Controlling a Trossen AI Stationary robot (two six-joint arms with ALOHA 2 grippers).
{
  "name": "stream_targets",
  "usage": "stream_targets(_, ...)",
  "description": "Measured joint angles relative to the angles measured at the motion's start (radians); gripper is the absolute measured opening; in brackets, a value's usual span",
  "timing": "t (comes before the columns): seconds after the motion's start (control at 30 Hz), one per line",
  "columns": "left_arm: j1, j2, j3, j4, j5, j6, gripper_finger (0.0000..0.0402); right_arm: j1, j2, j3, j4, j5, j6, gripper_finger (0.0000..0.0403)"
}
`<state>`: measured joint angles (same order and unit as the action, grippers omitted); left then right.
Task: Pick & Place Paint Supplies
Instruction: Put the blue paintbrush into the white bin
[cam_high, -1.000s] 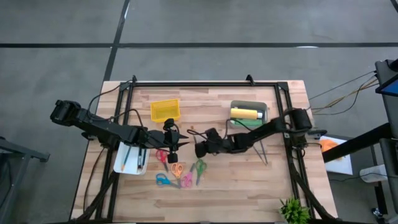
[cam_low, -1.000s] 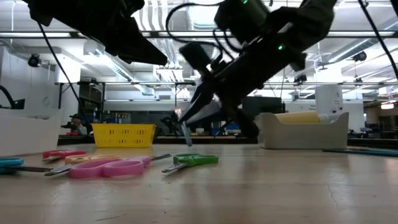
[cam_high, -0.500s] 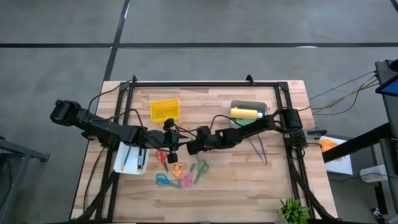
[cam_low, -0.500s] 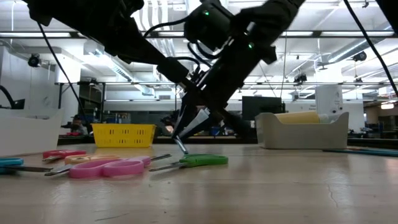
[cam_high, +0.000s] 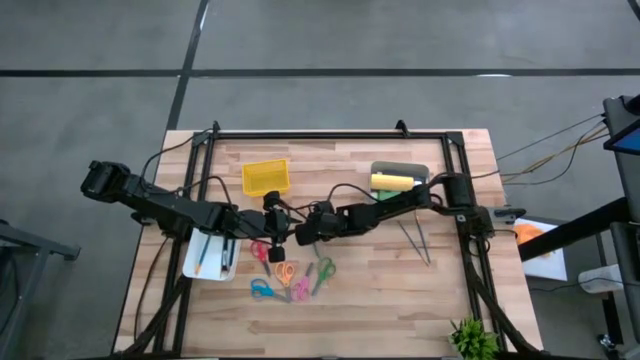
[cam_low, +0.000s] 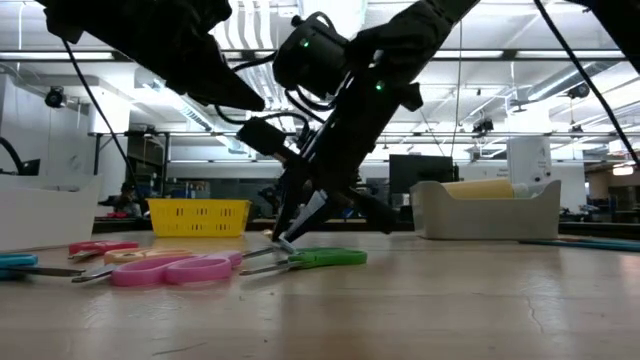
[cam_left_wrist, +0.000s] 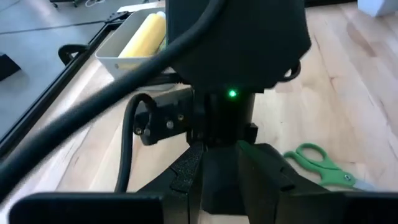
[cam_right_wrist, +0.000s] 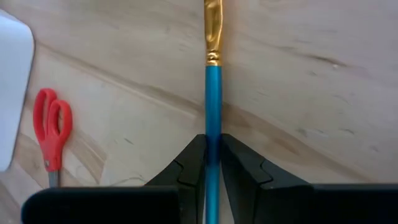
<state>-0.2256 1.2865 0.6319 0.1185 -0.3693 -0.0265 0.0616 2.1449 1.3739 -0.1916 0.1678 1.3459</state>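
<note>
Right gripper (cam_right_wrist: 213, 163) is pinched shut on a teal-shafted brush (cam_right_wrist: 213, 99), fingers clamped on the shaft near mid-length, so the gold ferrule points out ahead of the wrist; it sits near table centre, low over the wood just beside the scissors cluster. In the low view the brush (cam_low: 293, 224) slants down with its tip close to the table by the green scissors (cam_low: 320, 258); can't tell if it touches. My read: the arm is carrying the brush across toward the white tray (cam_high: 195, 262) on the left side, which already holds a couple of thin sticks, one orange. Left gripper (cam_high: 274, 232) waits just beside that tray, facing the right arm's wrist at close range; its own fingers are part open, holding nothing. Grey bin (cam_high: 400, 168) on the right side holds the yellow bottle (cam_high: 394, 182) lying on its side, with something green under it. Yellow basket (cam_high: 266, 177) toward the back: contents not discernible. Two more thin sticks (cam_high: 415, 241) lie loose on the table in front of the grey bin, not yet collected.
</note>
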Motion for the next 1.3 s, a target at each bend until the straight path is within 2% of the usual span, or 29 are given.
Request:
stream_targets(0.8, 0.0, 0.0, 0.0, -0.019, -0.003, -0.002, 0.0096, -0.003, 0.01, 0.013, 0.014, -0.01, -0.056, 0.0046)
stream_targets(0.9, 0.0, 0.0, 0.0, -0.019, -0.004, -0.002, 0.0096, -0.003, 0.01, 0.013, 0.016, -0.011, -0.059, 0.0056)
stream_targets(1.13, 0.0, 0.0, 0.0, -0.019, -0.004, 0.001, 0.0096, -0.003, 0.01, 0.013, 0.024, -0.012, -0.058, 0.0112)
stream_targets(1.3, 0.0, 0.0, 0.0, -0.019, -0.004, 0.001, 0.0096, -0.003, 0.01, 0.013, 0.024, -0.012, -0.056, 0.0119)
